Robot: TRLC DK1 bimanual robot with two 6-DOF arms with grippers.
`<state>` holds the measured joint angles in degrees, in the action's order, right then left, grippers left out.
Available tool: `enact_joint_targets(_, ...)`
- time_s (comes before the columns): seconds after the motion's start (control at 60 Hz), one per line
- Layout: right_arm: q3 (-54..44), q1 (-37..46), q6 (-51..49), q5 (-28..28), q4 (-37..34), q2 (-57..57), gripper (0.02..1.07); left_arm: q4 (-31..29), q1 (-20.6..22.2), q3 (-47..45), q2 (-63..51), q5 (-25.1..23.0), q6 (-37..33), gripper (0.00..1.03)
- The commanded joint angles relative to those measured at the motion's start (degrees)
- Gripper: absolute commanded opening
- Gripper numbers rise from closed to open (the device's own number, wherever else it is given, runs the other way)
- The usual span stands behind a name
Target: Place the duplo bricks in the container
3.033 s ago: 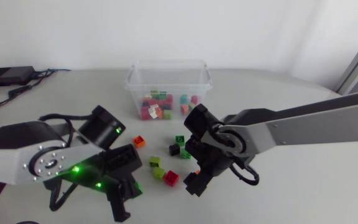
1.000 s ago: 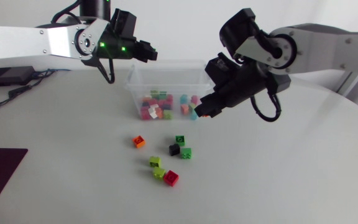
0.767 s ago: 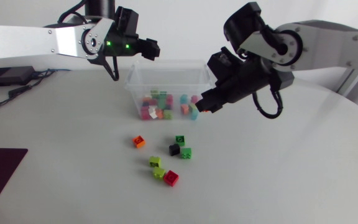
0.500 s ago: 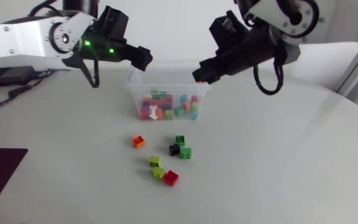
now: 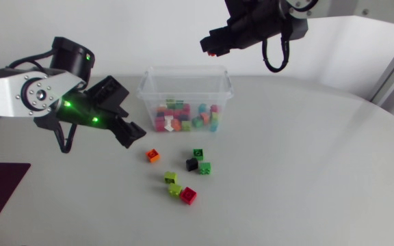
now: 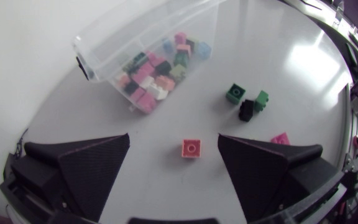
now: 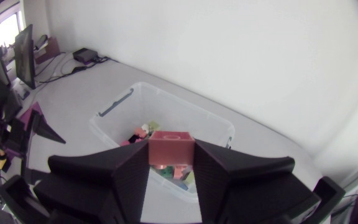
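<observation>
**Head view:** The right arm (image 5: 265, 24) holds an orange brick (image 5: 213, 49) high over the clear container (image 5: 183, 96), apparently poised to drop it among the bricks already inside. The left arm (image 5: 40, 96) hangs low beside an orange brick (image 5: 153, 156), one of seven loose on the desk (image 5: 306, 178).

**Left wrist view:** The jaws are wide, framing the orange brick (image 6: 191, 148) without touching it, likely lined up for a grasp.

**Right wrist view:** The jaws are clamped on an orange brick (image 7: 171, 146), above the container (image 7: 185, 107).

It looks like a robotics lab — a left arm (image 5: 5, 92) and a right arm (image 5: 279, 17) hang over a pale table (image 5: 306, 171) that holds a clear container (image 5: 146, 92), loose duplo bricks (image 5: 189, 195) and a cabled black box (image 7: 86, 55).
</observation>
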<state>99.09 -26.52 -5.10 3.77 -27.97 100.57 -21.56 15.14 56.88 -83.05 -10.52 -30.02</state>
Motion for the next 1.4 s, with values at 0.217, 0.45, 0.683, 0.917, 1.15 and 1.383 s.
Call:
enact_joint_targets(0.217,4.2,-2.0,2.2,-1.1,4.9,6.7,0.35,6.2,-2.1,-6.9,-8.6,-1.3,-4.1,0.99)
enact_joint_targets(0.45,4.4,-2.2,2.0,-2.9,8.1,9.9,0.52,8.3,-2.3,-6.7,-11.7,-1.4,-4.1,0.99)
enact_joint_targets(0.683,5.4,-2.3,1.9,-4.0,6.3,10.5,1.03,9.6,-1.3,-5.0,-16.3,-1.4,-3.9,0.99)
enact_joint_targets(0.917,-1.0,-2.1,1.9,-3.4,4.1,3.5,1.03,9.9,0.9,-2.5,-18.6,-1.4,-2.2,0.99)
enact_joint_targets(1.15,-12.0,-1.0,0.9,-2.2,3.6,-3.9,1.03,9.9,1.1,0.1,-23.2,-1.4,-1.6,0.90)
enact_joint_targets(1.383,-23.4,-1.0,-0.3,-1.5,3.6,-11.5,1.03,9.9,1.2,1.4,-25.2,-1.4,-1.5,0.67)
